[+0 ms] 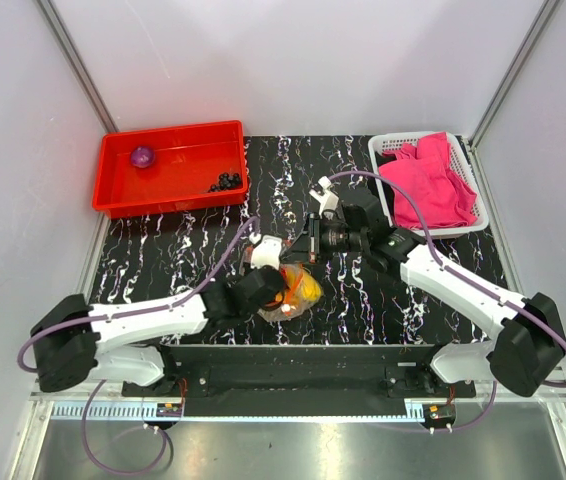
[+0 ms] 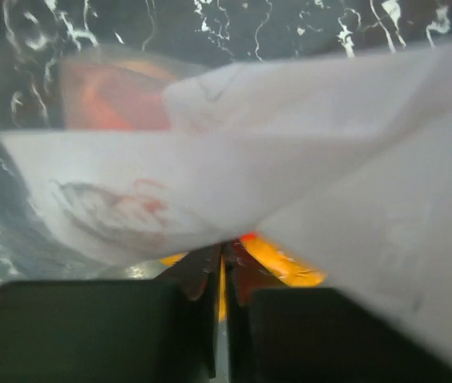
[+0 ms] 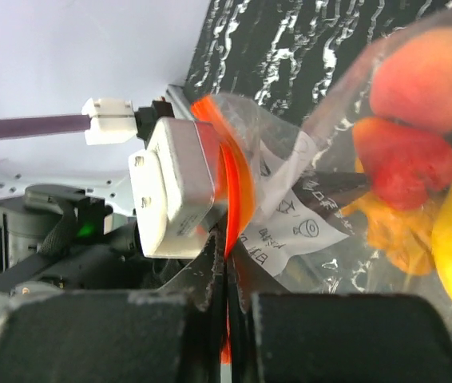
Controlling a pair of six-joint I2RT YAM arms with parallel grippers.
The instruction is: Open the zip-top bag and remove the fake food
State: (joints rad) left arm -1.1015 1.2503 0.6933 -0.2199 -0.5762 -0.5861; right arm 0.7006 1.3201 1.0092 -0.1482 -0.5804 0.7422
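Marbled black desk (image 1: pixel 363 300). Centre: clear plastic zip-top bag (image 1: pixel 281 310) holding yellow and orange toy food (image 1: pixel 306 288); left hand (image 1: pixel 275 282) at its 9 o'clock, right hand (image 1: pixel 301 250) at 12. Red plastic tray (image 1: pixel 168 198) at 10 o'clock; white basket (image 1: pixel 388 143) with pink cloth (image 1: pixel 428 180) at 2.

The mouth of the zip-top bag (image 1: pixel 299 297) sits between the jaws of your left gripper (image 1: pixel 275 278) and your right gripper (image 1: pixel 301 255) alike. The fake food (image 3: pixel 406 152) lies inside, just beyond the right jaws. A tray (image 1: pixel 168 205) lies well behind the left jaws, and a basket (image 1: pixel 388 145) behind the right.
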